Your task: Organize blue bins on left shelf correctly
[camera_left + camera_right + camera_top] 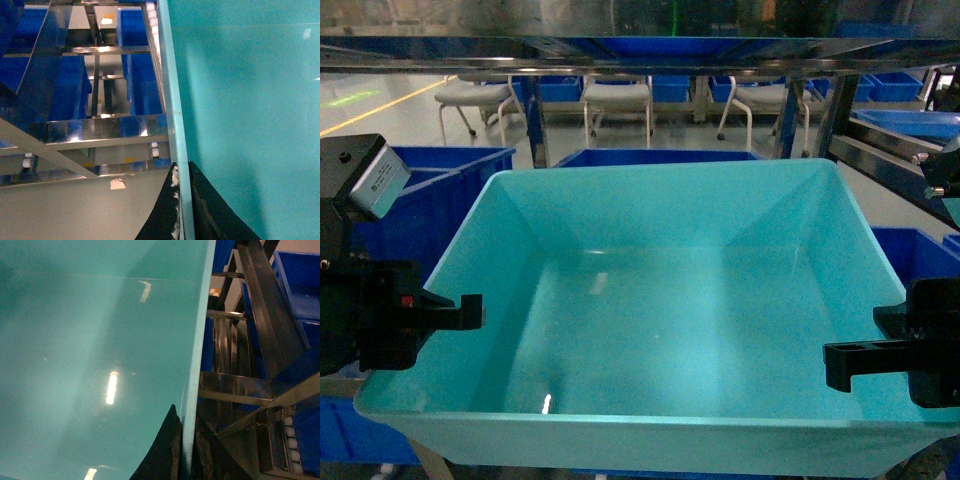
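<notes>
Turquoise tub [660, 300] fills the middle of the head view, empty, open side up and carried level between the two arms, in front of the left shelf [620, 55] and just below its steel beam. The left hand [181, 200] is clamped on the tub's left rim, one finger inside the wall and one outside, as its wrist view shows; the right hand [186, 445] pinches the right rim in the same way. Gripping opposite rims looks like the sensible way to hold so wide and smooth-walled a tub: it spreads the load and keeps the tub from tipping to either side. Beyond and around it sit dark blue crates [430, 200] on the shelf's tiers, and the wrist views show steel rails with small white rollers [292, 445] beneath the tub's edges. White chairs [615, 100] stand on the floor well behind the rack. My judgement is that the tub is mid-carry, lined up with the roller tracks so it can be set down and slid in among the crates.
</notes>
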Robot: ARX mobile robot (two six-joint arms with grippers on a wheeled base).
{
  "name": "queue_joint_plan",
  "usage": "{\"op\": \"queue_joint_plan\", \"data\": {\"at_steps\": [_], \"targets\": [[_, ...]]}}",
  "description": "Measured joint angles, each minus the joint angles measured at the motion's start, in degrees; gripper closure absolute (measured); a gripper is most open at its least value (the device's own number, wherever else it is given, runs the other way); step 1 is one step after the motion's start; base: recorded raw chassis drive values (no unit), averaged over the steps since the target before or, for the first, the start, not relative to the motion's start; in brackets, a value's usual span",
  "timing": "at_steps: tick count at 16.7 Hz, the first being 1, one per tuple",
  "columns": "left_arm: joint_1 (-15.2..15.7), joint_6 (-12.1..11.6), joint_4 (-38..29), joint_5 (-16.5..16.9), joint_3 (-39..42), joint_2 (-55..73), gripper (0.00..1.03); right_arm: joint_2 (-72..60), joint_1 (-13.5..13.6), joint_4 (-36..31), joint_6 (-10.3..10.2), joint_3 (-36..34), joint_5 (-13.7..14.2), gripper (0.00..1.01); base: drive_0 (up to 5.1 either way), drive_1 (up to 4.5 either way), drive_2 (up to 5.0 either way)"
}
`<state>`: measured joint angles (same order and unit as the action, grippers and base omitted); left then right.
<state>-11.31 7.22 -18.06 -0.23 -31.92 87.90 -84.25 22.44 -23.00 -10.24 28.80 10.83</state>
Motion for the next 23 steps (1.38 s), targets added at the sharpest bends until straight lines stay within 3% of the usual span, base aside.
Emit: {"op": "queue_joint_plan", "data": {"at_steps": [7, 11, 15, 18, 23], "targets": [[0.0, -0.1, 0.2, 0.3, -0.3, 0.7, 1.01, -0.8, -0.2, -1.1, 0.0, 0.0, 0.0, 0.99, 0.0, 0.00, 0.0], [-0.3, -0.2, 0.6, 4.3, -5.2, 8.3, 1.01, -10.3, -2.8, -2.1, -0.1, 3.3, 1.7, 0.99, 0.0, 0.00, 0.0], [-0.2, -1.2, 0.8, 5.3, -10.9, 14.4, 1.01, -17.3, -4.9, -2.0, 0.0, 9.1, 2.4, 0.99, 0.0, 0.00, 0.0], [0.1, -2.1, 0.7, 4.0, -14.7, 18.1, 1.01, -20.5, -5.7, -0.2, 0.0, 13.0, 0.7, 0.99, 0.0, 0.00, 0.0], [0.1, -2.4, 0.7, 3.8, -14.8, 18.1, 1.01, -20.5, -5.7, -0.2, 0.0, 13.1, 0.7, 0.99, 0.0, 0.00, 0.0]]}}
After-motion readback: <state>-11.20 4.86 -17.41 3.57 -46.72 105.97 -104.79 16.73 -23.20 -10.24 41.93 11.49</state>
